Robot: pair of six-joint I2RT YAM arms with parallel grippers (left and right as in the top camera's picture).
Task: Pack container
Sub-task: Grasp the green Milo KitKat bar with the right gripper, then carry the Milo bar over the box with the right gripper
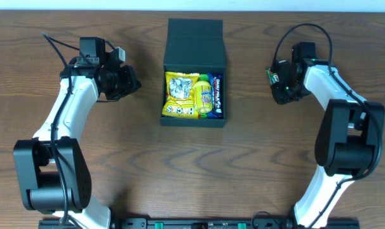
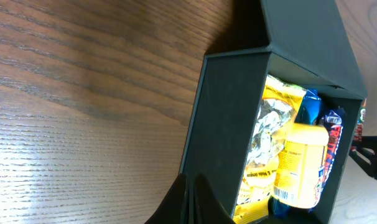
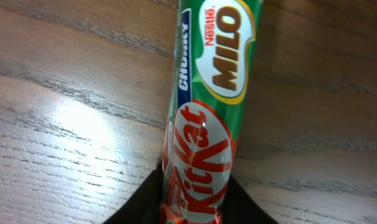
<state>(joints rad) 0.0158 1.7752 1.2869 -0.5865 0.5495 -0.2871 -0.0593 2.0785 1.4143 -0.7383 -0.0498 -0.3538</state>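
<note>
The surface [image 1: 192,172] carries the container [image 1: 194,121] at its middle. The lid flap is thrown back toward 12 o'clock, and a yellow packet [image 1: 180,94], a yellow bottle [image 1: 204,97] and a blue bar [image 1: 217,95] crowd the inside. At its 9 o'clock the left hand [image 1: 130,83] is closed on nothing. At 3 o'clock the right hand [image 3: 195,199] pinches one end of a KitKat bar [image 3: 207,112]. Gripped there, the bar may swing or slip. With so little room, it may catch the rim or ride high and block the lid.

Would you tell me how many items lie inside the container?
3: yellow packet left, yellow bottle middle, blue bar against the right wall; others may be hidden underneath.
</note>
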